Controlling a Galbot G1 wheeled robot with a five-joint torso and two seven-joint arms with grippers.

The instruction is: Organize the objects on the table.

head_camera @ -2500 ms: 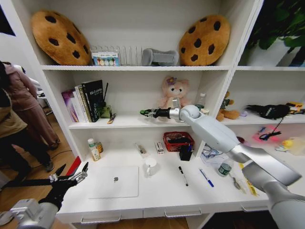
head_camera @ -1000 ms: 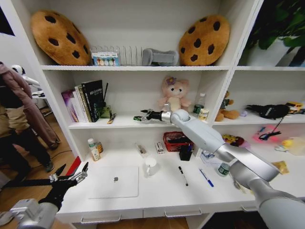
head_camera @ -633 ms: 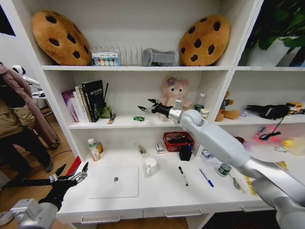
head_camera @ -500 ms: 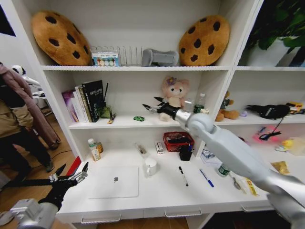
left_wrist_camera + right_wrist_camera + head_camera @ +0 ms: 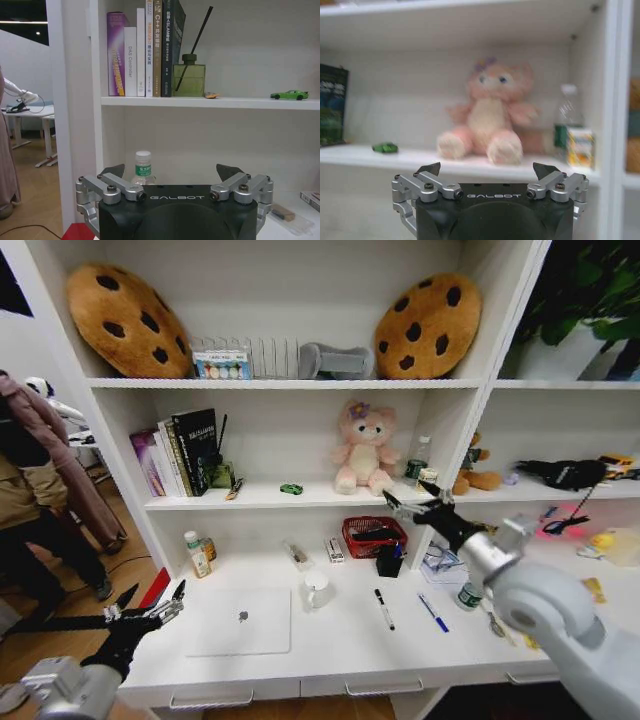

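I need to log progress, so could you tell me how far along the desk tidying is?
Done: the green toy car sits on the middle shelf beside the plush bear. In hand: nothing; the right hand is open in the air below that shelf, and the left hand waits open at the desk's left edge. Left: the laptop and two marker pens lie on the desk.

Bright, even light (right wrist blurred).
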